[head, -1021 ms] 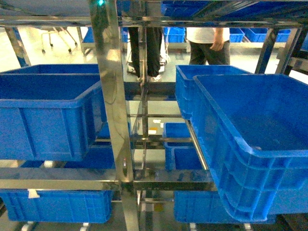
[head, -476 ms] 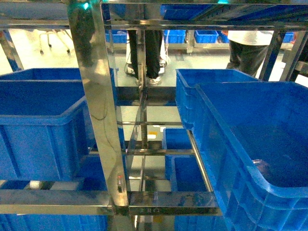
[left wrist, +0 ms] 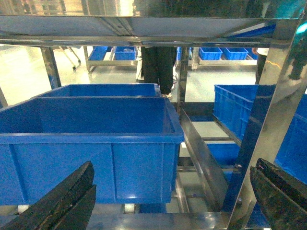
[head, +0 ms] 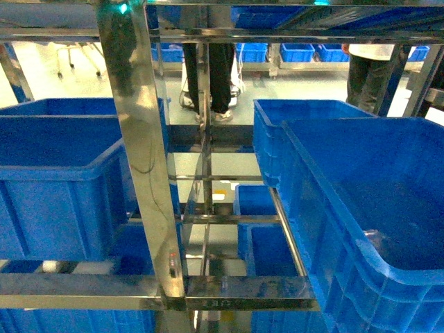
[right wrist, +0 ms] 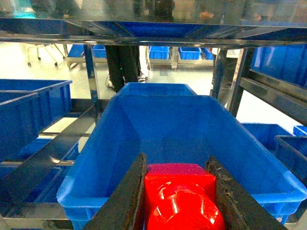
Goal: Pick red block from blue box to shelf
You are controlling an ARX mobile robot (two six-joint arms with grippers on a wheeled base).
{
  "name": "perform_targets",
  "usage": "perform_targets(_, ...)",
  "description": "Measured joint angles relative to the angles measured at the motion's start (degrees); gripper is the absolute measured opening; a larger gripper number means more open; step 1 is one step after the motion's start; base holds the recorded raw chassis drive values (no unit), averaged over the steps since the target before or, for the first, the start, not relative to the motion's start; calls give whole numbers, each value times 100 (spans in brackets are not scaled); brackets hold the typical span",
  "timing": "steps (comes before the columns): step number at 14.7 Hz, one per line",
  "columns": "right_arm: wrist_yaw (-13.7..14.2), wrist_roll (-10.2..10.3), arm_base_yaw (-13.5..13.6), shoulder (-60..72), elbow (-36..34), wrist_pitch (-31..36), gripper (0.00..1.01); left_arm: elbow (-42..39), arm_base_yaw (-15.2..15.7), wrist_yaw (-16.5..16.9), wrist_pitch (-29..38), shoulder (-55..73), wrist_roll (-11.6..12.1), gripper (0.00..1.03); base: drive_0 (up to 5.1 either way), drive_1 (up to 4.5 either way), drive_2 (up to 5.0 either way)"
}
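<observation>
We see two dark blue crates (head: 62,173) (head: 374,208) side by side on one tier, smaller blue bins (head: 298,52) behind, and standing persons (head: 211,69) beyond.

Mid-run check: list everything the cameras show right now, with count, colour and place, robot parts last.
shelf: one, shiny steel, fills all views.
crates: many, dark blue, two large ones on the facing tier, more behind and below.
people: two, only legs visible, standing beyond the rack.
red block: one, red, between the right jaws, in front of the right-hand crate.
left gripper: black jaws wide apart, empty.
right gripper: closed on the block.
</observation>
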Motion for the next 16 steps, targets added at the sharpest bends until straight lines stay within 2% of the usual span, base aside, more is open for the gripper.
perform_targets(16,0,0,0,0,0,0,28,0,0,0,0,0,0,98,0,0,0)
